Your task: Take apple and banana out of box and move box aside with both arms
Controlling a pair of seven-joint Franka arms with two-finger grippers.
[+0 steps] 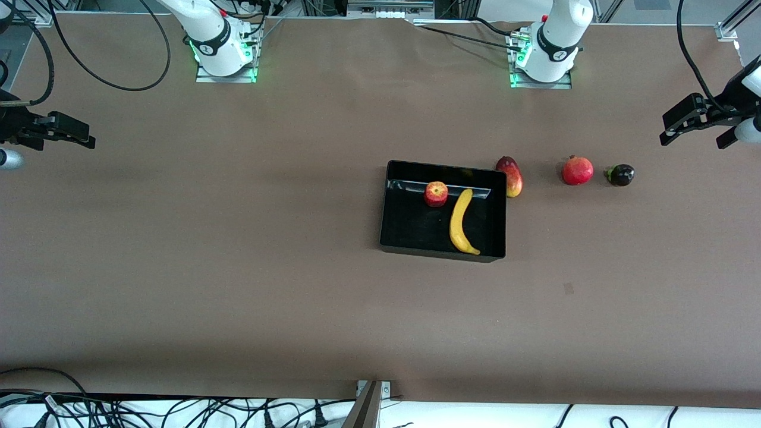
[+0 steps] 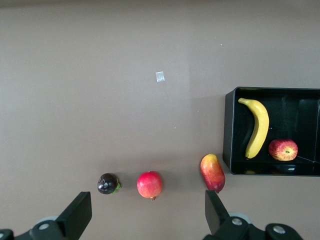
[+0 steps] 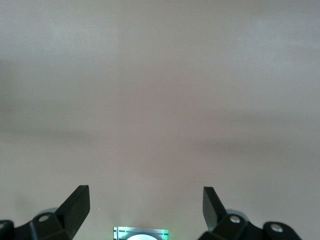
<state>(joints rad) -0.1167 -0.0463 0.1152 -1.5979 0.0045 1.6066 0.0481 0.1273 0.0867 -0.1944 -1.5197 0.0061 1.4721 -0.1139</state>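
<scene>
The black box (image 1: 443, 252) stands on the brown table toward the left arm's end. The red apple (image 1: 436, 193) and the yellow banana (image 1: 461, 221) lie in it, side by side and apart. My left gripper (image 1: 695, 138) is open and empty, up over the table's edge at the left arm's end. Its wrist view shows the gripper (image 2: 146, 204), the box (image 2: 229, 130), the banana (image 2: 257, 127) and the apple (image 2: 283, 149). My right gripper (image 1: 88, 135) is open and empty over the right arm's end, far from the box. In its wrist view the gripper (image 3: 146, 196) is over bare table.
A red-yellow mango (image 1: 510, 176) lies against the box's outer wall, also in the left wrist view (image 2: 212, 172). Beside it toward the left arm's end lie a pomegranate (image 1: 578, 170) (image 2: 149, 184) and a small dark purple fruit (image 1: 620, 175) (image 2: 108, 183).
</scene>
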